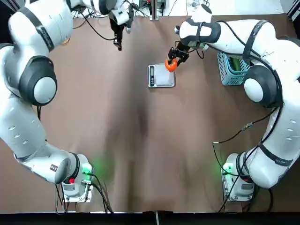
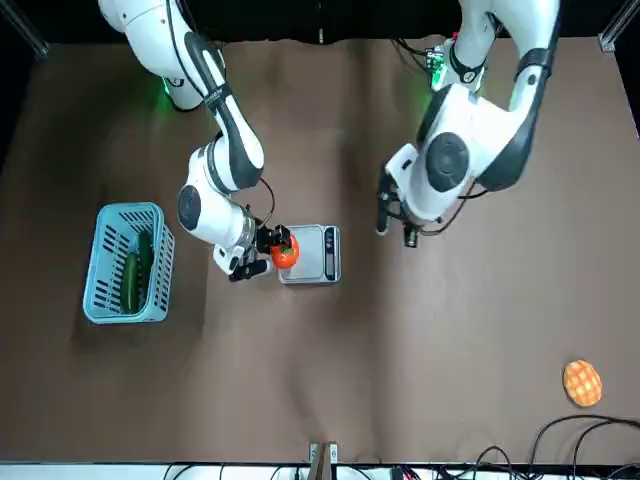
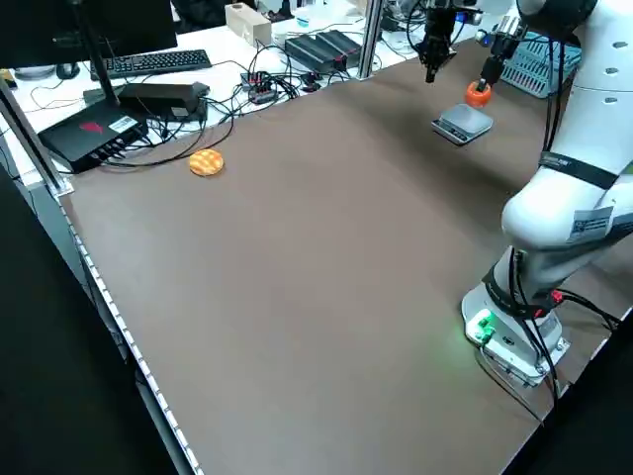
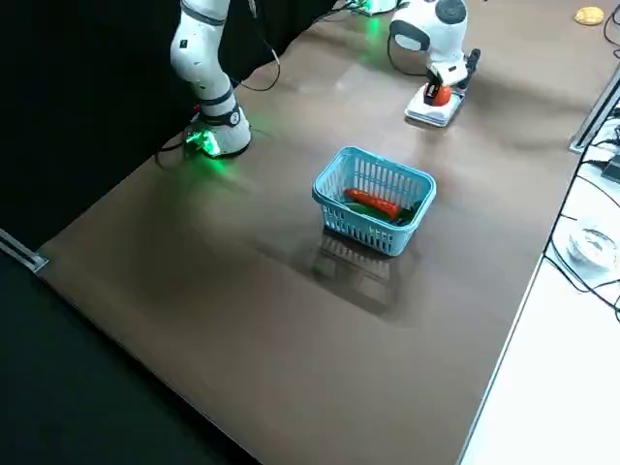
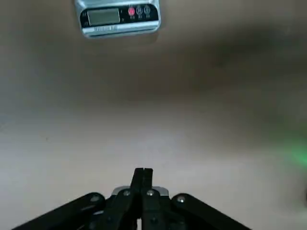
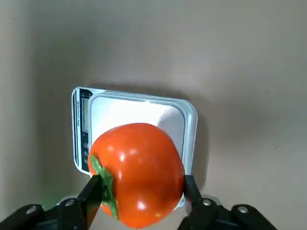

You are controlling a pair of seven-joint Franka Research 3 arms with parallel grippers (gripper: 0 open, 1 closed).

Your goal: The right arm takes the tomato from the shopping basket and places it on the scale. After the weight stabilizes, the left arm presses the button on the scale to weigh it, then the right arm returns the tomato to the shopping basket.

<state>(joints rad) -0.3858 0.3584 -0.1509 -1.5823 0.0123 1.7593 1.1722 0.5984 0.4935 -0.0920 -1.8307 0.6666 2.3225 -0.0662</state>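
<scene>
Tomato [image 6: 138, 175] nearest, pinched in right gripper [image 6: 138, 184], above scale's [image 6: 136, 115] edge

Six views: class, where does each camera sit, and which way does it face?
Top: overhead, robot's way; both arms.
Front: across, facing the robot; both arms.
Left side: raised, diagonally down; one base.
Right side: likewise, over the basket; both arms.
Wrists: left sees the scale, its gripper; right, the tomato, its gripper.
All share the scale.

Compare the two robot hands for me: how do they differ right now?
The right gripper is closed around the tomato; the left gripper is shut on nothing. The right one hangs by the scale, its tomato partly over it; the left one hangs well off to the scale's other side. Both are black with two fingers.
</scene>
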